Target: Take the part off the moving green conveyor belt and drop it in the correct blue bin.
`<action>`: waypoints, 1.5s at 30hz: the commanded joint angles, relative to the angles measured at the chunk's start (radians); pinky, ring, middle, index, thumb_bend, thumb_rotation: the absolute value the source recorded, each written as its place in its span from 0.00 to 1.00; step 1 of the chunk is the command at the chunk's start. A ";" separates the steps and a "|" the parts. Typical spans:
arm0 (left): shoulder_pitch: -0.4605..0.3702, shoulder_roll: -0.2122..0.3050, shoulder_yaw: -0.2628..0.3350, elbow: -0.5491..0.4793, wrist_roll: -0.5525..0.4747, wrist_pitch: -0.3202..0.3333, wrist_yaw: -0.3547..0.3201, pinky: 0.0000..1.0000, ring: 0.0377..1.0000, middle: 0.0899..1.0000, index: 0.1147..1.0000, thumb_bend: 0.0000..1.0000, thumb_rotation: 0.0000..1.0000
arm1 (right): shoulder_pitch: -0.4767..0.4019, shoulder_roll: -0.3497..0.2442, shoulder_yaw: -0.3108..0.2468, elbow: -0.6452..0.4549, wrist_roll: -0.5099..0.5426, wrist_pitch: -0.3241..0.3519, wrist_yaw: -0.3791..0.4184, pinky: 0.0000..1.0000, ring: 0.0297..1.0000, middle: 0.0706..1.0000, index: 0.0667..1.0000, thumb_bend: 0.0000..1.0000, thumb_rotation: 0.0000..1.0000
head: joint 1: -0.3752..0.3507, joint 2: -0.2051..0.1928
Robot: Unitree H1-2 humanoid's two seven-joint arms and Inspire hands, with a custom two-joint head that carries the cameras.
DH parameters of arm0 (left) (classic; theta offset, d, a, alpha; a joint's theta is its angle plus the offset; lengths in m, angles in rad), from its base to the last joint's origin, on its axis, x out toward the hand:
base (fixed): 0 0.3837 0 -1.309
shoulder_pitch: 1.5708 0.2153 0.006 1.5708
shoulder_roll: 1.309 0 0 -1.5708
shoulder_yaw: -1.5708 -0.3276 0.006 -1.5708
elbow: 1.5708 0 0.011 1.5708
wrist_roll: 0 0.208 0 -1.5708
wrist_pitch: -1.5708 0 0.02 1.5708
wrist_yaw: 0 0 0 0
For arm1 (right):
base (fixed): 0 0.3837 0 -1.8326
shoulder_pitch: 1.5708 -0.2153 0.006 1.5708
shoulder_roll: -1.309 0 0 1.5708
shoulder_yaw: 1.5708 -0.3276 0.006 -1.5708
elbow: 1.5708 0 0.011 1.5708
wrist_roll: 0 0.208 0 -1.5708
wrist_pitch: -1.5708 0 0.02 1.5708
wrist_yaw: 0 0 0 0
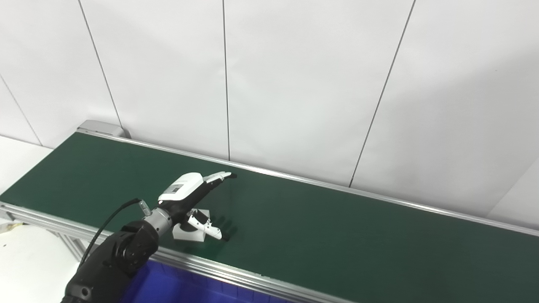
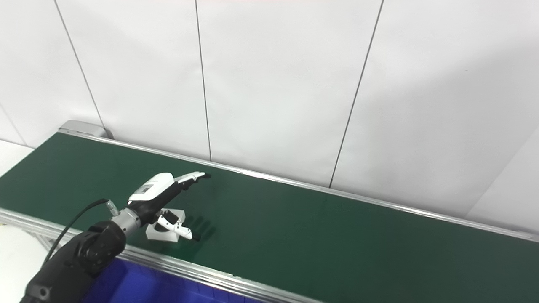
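A small white block-shaped part (image 1: 189, 232) lies on the green conveyor belt (image 1: 337, 235) near its front rail. My left hand (image 1: 190, 198) hovers right over the part, fingers stretched out and apart, thumb (image 1: 207, 228) reaching down across the part's top. Nothing is held; the hand is open. The part also shows in the right eye view (image 2: 162, 232) under the hand (image 2: 162, 191). A blue bin (image 1: 177, 286) sits below the front rail, partly hidden by my left arm. The right hand is out of sight.
An aluminium rail (image 1: 236, 275) runs along the belt's front edge and another along the back by the white panel wall (image 1: 294, 84). The belt's left end has a grey cap (image 1: 99, 126). A white table surface (image 1: 25, 261) lies at far left.
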 commanded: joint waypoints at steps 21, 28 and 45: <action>-0.014 0.076 -0.108 -0.036 0.149 0.094 0.004 0.98 0.97 0.97 0.89 0.93 0.30 | -0.004 0.000 -0.002 -0.023 0.012 -0.058 0.003 0.72 0.74 0.77 0.83 0.76 0.63 | 0.000 0.013; -0.002 0.061 -0.112 -0.030 0.150 0.075 0.059 0.78 0.82 0.85 0.82 0.79 0.07 | -0.003 0.002 0.002 -0.031 0.013 -0.059 -0.002 0.71 0.73 0.76 0.83 0.75 0.63 | -0.006 0.017; 0.004 0.000 -0.094 -0.041 0.081 0.134 0.062 0.30 0.34 0.40 0.47 0.50 0.00 | 0.003 0.006 0.007 -0.036 0.014 -0.059 -0.012 0.73 0.75 0.77 0.84 0.70 0.65 | -0.008 0.025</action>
